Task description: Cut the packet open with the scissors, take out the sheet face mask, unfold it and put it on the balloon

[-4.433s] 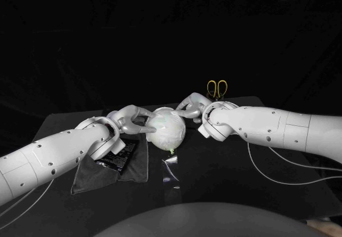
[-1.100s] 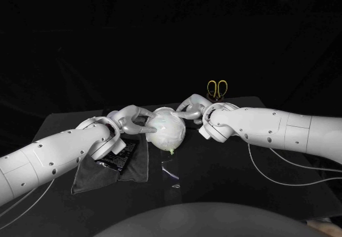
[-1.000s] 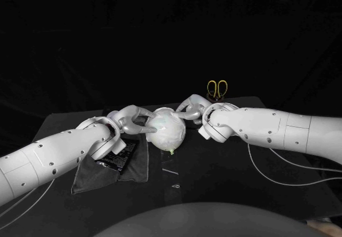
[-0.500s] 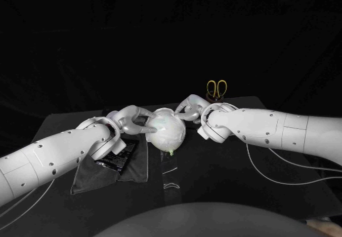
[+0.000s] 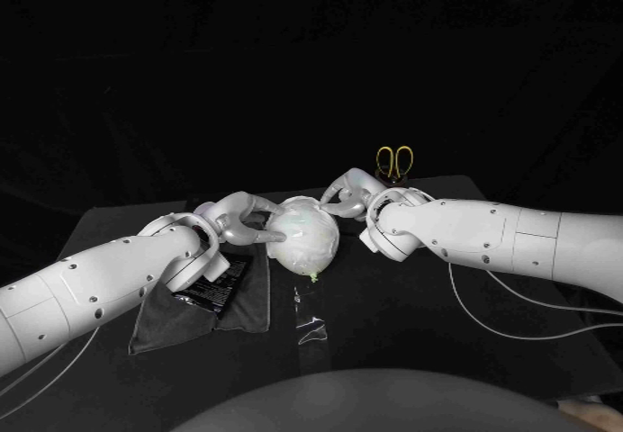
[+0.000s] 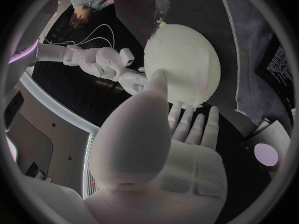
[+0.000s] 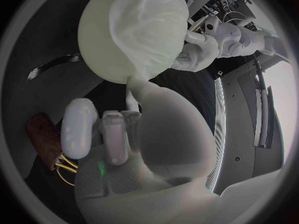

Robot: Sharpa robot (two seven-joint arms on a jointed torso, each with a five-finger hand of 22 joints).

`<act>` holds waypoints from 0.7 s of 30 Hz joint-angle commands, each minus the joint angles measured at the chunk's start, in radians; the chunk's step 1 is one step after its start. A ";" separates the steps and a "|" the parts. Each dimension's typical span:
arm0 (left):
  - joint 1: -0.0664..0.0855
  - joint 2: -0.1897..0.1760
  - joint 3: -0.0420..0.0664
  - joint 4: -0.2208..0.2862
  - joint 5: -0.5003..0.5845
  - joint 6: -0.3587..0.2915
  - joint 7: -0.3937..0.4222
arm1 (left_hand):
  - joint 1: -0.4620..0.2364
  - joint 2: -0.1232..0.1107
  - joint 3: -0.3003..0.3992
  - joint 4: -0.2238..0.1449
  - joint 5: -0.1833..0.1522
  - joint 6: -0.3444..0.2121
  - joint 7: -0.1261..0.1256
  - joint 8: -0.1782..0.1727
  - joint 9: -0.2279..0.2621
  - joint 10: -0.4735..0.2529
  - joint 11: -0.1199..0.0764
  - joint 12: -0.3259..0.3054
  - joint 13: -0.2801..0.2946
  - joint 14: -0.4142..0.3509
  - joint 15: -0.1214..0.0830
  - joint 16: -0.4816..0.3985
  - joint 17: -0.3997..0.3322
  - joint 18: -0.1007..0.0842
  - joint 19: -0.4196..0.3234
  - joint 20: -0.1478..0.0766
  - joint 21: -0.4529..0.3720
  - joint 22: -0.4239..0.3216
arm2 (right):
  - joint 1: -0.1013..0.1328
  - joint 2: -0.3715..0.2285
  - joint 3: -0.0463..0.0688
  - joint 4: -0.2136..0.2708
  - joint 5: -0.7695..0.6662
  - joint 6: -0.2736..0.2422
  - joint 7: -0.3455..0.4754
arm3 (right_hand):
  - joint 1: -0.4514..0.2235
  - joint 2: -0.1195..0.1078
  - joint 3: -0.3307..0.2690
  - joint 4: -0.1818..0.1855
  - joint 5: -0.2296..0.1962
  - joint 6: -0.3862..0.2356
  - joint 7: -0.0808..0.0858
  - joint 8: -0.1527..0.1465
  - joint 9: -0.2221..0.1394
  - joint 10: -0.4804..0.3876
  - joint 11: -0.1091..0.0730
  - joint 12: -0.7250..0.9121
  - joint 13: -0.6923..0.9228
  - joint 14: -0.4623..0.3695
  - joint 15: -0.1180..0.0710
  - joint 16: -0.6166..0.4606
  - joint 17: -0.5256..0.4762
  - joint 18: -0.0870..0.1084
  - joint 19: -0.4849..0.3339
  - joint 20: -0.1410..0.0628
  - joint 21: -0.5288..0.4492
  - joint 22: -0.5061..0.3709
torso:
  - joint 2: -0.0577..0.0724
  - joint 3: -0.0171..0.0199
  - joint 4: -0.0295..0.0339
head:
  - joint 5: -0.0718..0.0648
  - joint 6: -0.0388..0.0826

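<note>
Little shifted: right robot hand (image 5: 348,199) edged inward at the balloon's (image 5: 304,238) 2 o'clock, smoothing the mask (image 7: 146,30), grip unclear; left robot hand (image 5: 243,224) cupped the balloon at 9 o'clock. Nearly finished, I judged.

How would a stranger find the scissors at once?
Go to the far edge of the black table, behind the right hand at the balloon. The scissors stand there upright; nothing else has yellow handle loops.
</note>
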 commanded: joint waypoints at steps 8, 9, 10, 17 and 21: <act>-0.002 0.002 -0.001 0.002 0.002 0.020 -0.001 | 0.002 0.009 0.006 0.001 0.002 0.005 0.030 0.002 0.001 -0.009 -0.002 -0.003 -0.001 0.004 -0.004 -0.005 0.002 -0.014 0.002 0.002 0.005 -0.002 | -0.004 -0.003 -0.001 0.007 0.006 -0.032 0.018 | -0.024 0.005 0.016 -0.003 0.003 0.007 -0.004 0.017 0.026 0.102 -0.010 0.003 0.264 0.104 -0.011 0.004 0.263 -0.010 0.004 -0.004 -0.001 0.187 | 0.000 0.0006 -0.0001 | 0.002 0.000; -0.002 0.002 -0.001 0.002 0.002 0.020 -0.001 | 0.002 0.009 0.006 0.001 0.002 0.005 0.030 0.002 0.001 -0.009 -0.002 -0.003 -0.001 0.004 -0.004 -0.005 0.002 -0.014 0.002 0.002 0.005 -0.002 | -0.004 -0.003 -0.001 0.007 0.005 -0.026 0.015 | -0.029 0.006 0.018 -0.003 0.003 0.007 -0.005 0.023 0.032 0.102 -0.012 0.003 0.264 0.104 -0.011 0.004 0.263 -0.009 0.003 -0.005 -0.003 0.186 | 0.000 0.0007 -0.0001 | 0.002 0.000; -0.002 0.002 -0.001 0.002 0.002 0.019 -0.001 | 0.002 0.009 0.006 0.001 0.002 0.005 0.030 0.002 0.001 -0.009 -0.002 -0.003 -0.001 0.004 -0.004 -0.005 0.002 -0.014 0.002 0.002 0.005 -0.002 | -0.005 -0.003 -0.001 0.007 0.004 -0.021 0.013 | -0.032 0.007 0.019 -0.004 0.003 0.006 -0.005 0.026 0.036 0.102 -0.012 0.003 0.264 0.104 -0.012 0.004 0.263 -0.009 0.003 -0.006 -0.004 0.186 | 0.000 0.0004 -0.0002 | 0.002 0.000; -0.002 0.002 -0.001 0.002 0.002 0.020 0.000 | 0.002 0.009 0.006 0.001 0.002 0.005 0.030 0.002 0.001 -0.009 -0.002 -0.003 -0.001 0.004 -0.004 -0.005 0.002 -0.014 0.002 0.002 0.005 -0.002 | -0.005 -0.004 -0.001 -0.002 -0.009 -0.017 -0.003 | -0.045 0.012 0.028 -0.009 0.003 -0.005 -0.007 0.041 0.059 0.102 -0.014 0.003 0.264 0.104 -0.014 0.004 0.263 -0.009 0.003 -0.008 -0.005 0.186 | 0.000 0.0003 -0.0001 | 0.002 0.000; -0.002 0.001 -0.001 0.002 0.002 0.019 0.000 | 0.002 0.009 0.006 0.001 0.002 0.005 0.030 0.002 0.001 -0.009 -0.002 -0.003 -0.001 0.004 -0.004 -0.005 0.002 -0.014 0.002 0.002 0.005 -0.002 | -0.005 -0.002 -0.001 -0.013 -0.017 -0.018 -0.006 | -0.051 0.014 0.034 -0.014 0.003 -0.012 -0.008 0.049 0.073 0.102 -0.015 0.003 0.264 0.104 -0.015 0.004 0.263 -0.009 0.003 -0.009 -0.005 0.186 | 0.000 0.0004 0.0000 | 0.002 0.000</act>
